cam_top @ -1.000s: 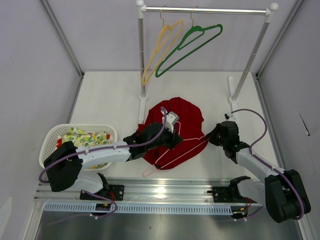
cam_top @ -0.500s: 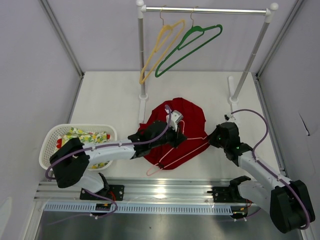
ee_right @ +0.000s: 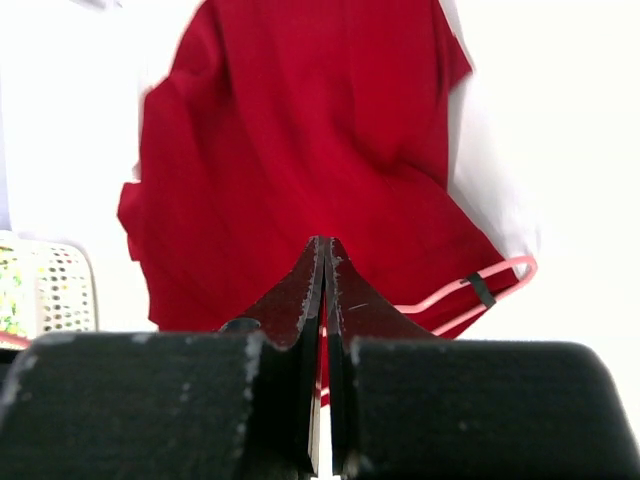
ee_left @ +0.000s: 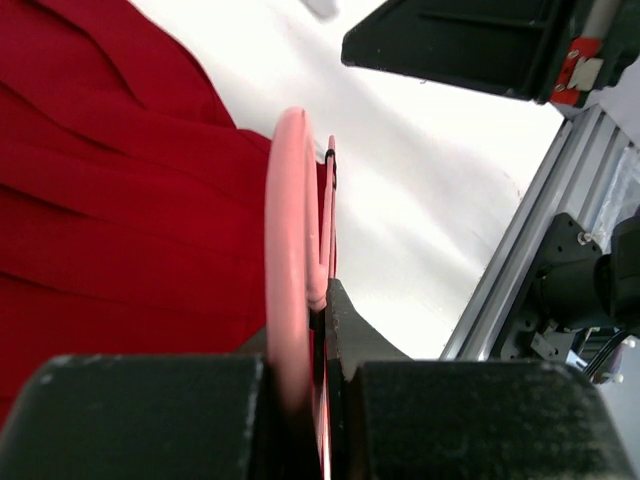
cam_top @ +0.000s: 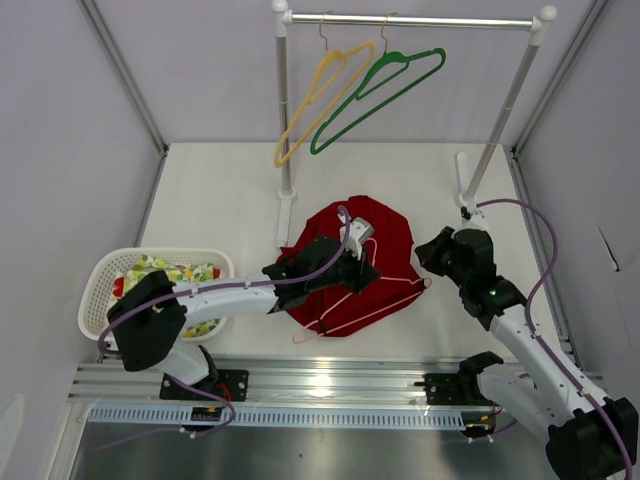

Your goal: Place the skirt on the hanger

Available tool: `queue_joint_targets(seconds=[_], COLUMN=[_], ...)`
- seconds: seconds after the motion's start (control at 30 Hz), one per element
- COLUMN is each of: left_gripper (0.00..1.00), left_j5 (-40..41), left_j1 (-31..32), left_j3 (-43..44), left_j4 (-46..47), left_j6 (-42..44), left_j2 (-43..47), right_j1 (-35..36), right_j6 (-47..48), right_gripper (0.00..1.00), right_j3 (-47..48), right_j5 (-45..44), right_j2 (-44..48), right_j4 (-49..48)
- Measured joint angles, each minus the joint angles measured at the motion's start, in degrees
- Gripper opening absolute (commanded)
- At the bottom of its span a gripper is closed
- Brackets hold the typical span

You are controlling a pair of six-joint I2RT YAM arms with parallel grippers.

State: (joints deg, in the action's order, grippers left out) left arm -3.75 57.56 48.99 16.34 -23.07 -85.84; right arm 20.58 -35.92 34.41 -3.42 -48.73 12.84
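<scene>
The deep-red skirt (cam_top: 375, 245) lies spread on the table below the rack. The pale pink hanger (cam_top: 385, 308) lies across its near part, hook (cam_top: 300, 338) pointing to the back and one end (cam_top: 424, 283) sticking out on the right. My left gripper (cam_top: 366, 270) is over the skirt, shut on the hanger's wire (ee_left: 292, 230), with red cloth (ee_left: 110, 200) beneath. My right gripper (cam_top: 424, 250) hovers just right of the skirt, shut with nothing in it (ee_right: 324, 246). It faces the skirt (ee_right: 310, 130) and the hanger's end (ee_right: 485, 285).
A clothes rack (cam_top: 285, 110) stands at the back with a yellow hanger (cam_top: 318, 100) and a green hanger (cam_top: 385, 85) on its bar. A white basket (cam_top: 110, 268) with floral cloth sits at the left. An aluminium rail (cam_top: 320, 378) runs along the near edge.
My left gripper has carried the hanger a little to the right over the skirt. The right arm has pulled up and back from the skirt's edge. The yellow hanger has swung left.
</scene>
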Motion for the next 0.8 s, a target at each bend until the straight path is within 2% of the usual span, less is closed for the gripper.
queue_joint_targets(seconds=[0.23,0.3,0.33,0.4,0.5,0.8], left_gripper=[0.00,0.00,0.00,0.00,0.00,0.00], left_j5=[-1.07,-1.20,-1.22,-1.22,-1.42,-1.20], left_j1=[0.00,0.00,0.00,-0.09,-0.15,-0.39], left_j3=[1.81,1.81,1.81,1.86,2.29,5.03], left_j4=[0.13,0.33,0.74,1.75,2.60,2.14], left_j6=[-0.04,-0.37,-0.46,-0.76,-0.94,-0.94], left_j2=[-1.84,-2.97,-3.61,-4.52,-5.35,-8.09], right_j1=[0.00,-0.02,-0.11,-0.63,-2.14,-5.35], right_j6=[0.72,0.72,0.61,0.35,-0.11,-1.62], right_gripper=[0.00,0.05,0.13,0.20,0.24,0.23], right_j3=[2.91,2.91,2.86,2.21,-0.74,-10.69], right_j5=[-1.46,-2.54,-2.97,-3.67,-3.80,-3.21], right_j2=[-0.02,-0.39,-0.61,-0.70,-0.72,-1.27], right_j4=[4.59,6.86,7.82,8.81,8.90,7.78])
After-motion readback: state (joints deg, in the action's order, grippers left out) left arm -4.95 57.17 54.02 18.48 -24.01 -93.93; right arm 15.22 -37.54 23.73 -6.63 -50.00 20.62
